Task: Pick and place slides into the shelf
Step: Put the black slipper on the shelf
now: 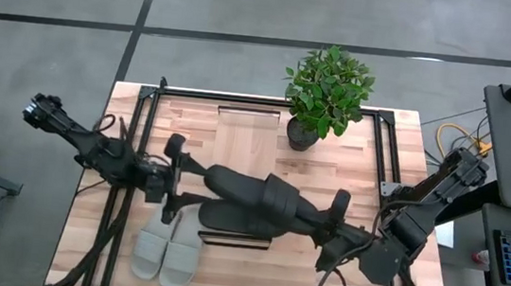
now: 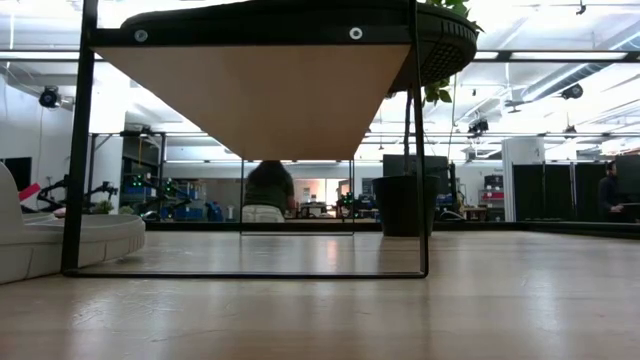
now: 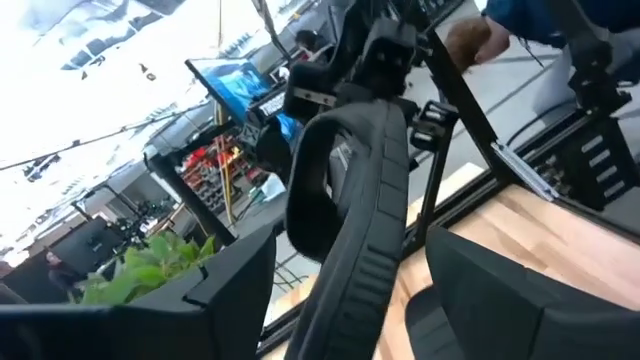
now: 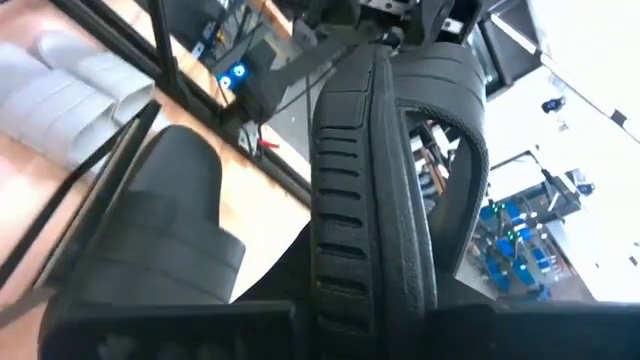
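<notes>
A black slide hangs over the middle of the table between my two grippers. My right gripper is shut on its right end. My left gripper is open, its fingers standing on either side of the slide's left end. A second dark slide lies flat just below it. In the low view a black slide rests on the shelf's plank top. The pale grey pair lies side by side, soles down, at the near left. My right gripper pinches the end of the black slide's sole between its two fingers, coming level from the table's right and lying along the slide. The slide is turned on its edge, its strap to one side, and is lifted clear of the wood.
A potted plant stands at the far right of the wood. The table frame's dark rails run along the left and right sides. A person sits in the room beyond. Bare wood lies at the near right.
</notes>
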You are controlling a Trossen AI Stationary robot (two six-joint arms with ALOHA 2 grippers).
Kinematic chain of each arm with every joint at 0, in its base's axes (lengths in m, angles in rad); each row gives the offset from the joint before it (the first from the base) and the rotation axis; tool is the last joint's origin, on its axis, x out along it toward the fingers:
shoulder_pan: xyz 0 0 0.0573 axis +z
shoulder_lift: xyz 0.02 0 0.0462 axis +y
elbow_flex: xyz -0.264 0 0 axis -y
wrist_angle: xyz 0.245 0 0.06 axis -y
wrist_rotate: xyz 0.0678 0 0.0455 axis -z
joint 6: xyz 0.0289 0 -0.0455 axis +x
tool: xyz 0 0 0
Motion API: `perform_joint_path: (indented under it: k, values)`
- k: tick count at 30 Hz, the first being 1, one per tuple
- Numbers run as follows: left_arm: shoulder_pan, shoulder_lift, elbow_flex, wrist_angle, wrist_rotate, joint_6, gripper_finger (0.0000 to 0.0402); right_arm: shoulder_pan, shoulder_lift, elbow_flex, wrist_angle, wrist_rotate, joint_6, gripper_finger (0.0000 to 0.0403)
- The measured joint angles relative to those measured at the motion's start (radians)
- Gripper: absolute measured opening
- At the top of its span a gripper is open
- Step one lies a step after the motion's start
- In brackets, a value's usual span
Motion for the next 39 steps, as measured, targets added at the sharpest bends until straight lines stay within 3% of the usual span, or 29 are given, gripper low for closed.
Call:
perform_joint_path:
  k: [9,15,24,31,36,39]
  values:
    - [-0.004,-0.104,-0.004,-0.134,-0.001,-0.256,0.0244,0.001,-0.046,-0.018,-0.235,-0.016,0.136,0.0035]
    - [-0.004,-0.132,-0.018,-0.213,0.0,-0.414,0.0244,0.006,-0.114,-0.159,-0.198,-0.084,0.088,0.0035]
    - [-0.004,-0.129,-0.022,-0.218,-0.003,-0.444,0.0244,-0.005,-0.309,-0.444,0.204,-0.223,-0.267,0.0035]
    - [-0.003,-0.14,-0.022,-0.218,-0.046,-0.446,0.0244,-0.118,-0.468,-0.533,0.25,-0.414,-0.431,0.0035]
    - [-0.003,-0.133,-0.022,-0.22,-0.056,-0.446,0.0244,-0.21,-0.469,-0.571,0.242,-0.486,-0.598,0.0035]
    - [-0.003,-0.128,-0.022,-0.227,-0.066,-0.446,0.0244,-0.262,-0.457,-0.574,0.238,-0.497,-0.616,0.0035]
